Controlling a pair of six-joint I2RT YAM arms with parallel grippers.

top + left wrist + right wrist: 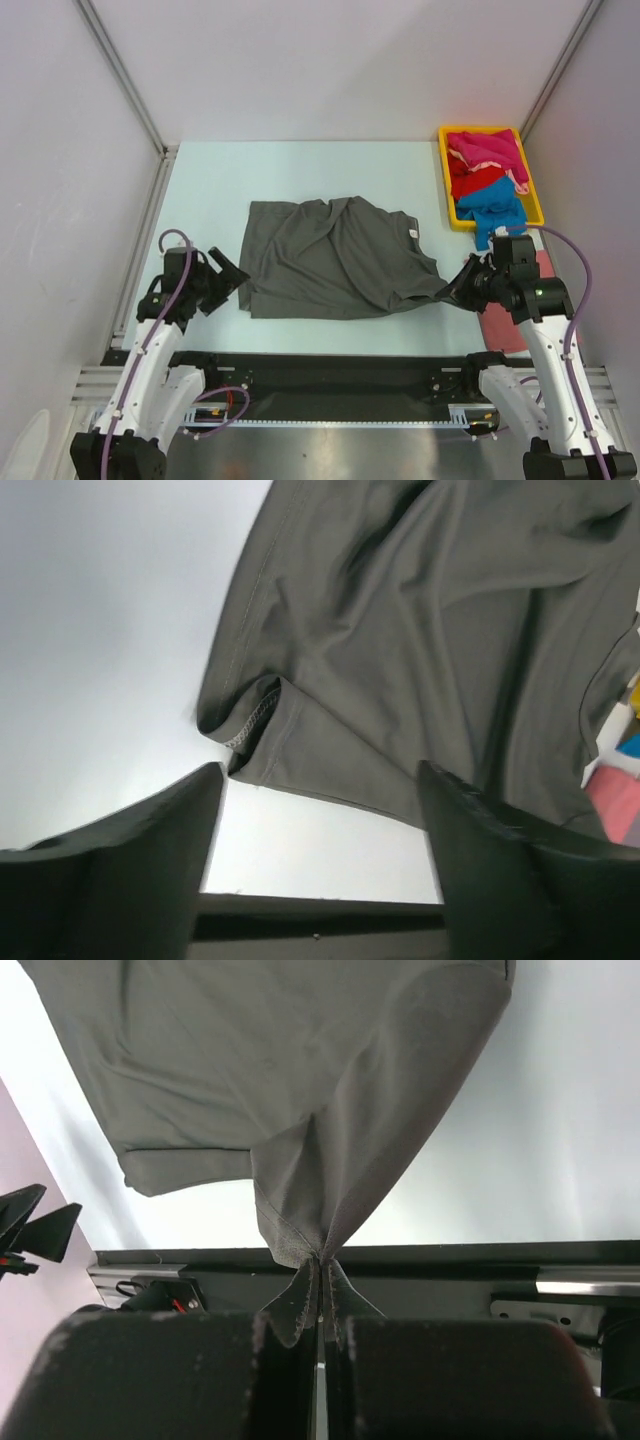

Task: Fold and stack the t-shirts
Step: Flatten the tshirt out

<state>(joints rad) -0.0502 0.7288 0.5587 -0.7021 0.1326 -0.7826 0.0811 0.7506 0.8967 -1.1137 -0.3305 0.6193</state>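
A large dark grey t-shirt [335, 260] lies crumpled on the table's middle. My left gripper [228, 277] stands open just off its near-left corner, nothing between the fingers; in the left wrist view the shirt's folded hem [250, 725] lies a little beyond the open gripper [320, 810]. My right gripper [462, 285] is shut on the grey shirt's near-right corner, and the cloth [330, 1160] bunches into the shut gripper [322, 1290] and is pulled taut. Magenta [490, 148], red [472, 182] and bright blue [495, 215] t-shirts are piled in the tray.
The yellow tray [443, 170] sits at the far right of the table, the blue shirt spilling over its near edge. A salmon-pink cloth [505, 325] lies under my right arm. The black rail [330, 375] runs along the table's near edge.
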